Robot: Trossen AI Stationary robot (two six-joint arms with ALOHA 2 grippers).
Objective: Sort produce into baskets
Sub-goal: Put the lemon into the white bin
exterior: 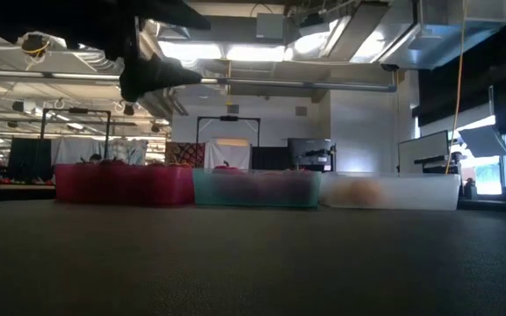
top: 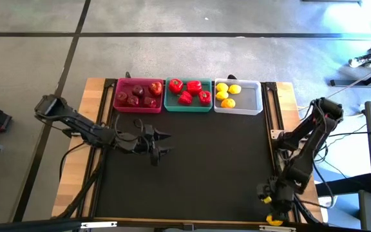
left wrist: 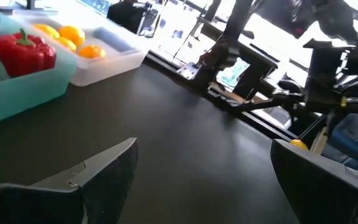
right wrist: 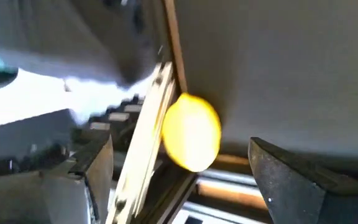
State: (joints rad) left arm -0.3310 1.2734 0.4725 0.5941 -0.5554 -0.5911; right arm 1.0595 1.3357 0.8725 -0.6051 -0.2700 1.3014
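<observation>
Three baskets stand in a row at the table's far edge. The pink one (top: 137, 96) holds dark red apples (top: 136, 95), the teal one (top: 188, 103) red peppers (left wrist: 23, 53), and the white one (top: 247, 100) lemons (top: 226, 95). One more lemon (right wrist: 191, 130) lies at the table's near right corner (top: 274, 220), against the wooden edge strip. My right gripper (right wrist: 191, 186) hangs open above it, slanting down, a finger on either side and clear of it. My left gripper (top: 158, 145) hovers open over the black mat, left of centre and nearly level.
The middle and near part of the black mat (top: 211, 174) lies bare. Wooden strips (top: 272, 138) border the mat left and right. The right arm's base and cables (top: 301, 148) crowd the right side. In the low view my left gripper (exterior: 152, 75) hangs at the upper left.
</observation>
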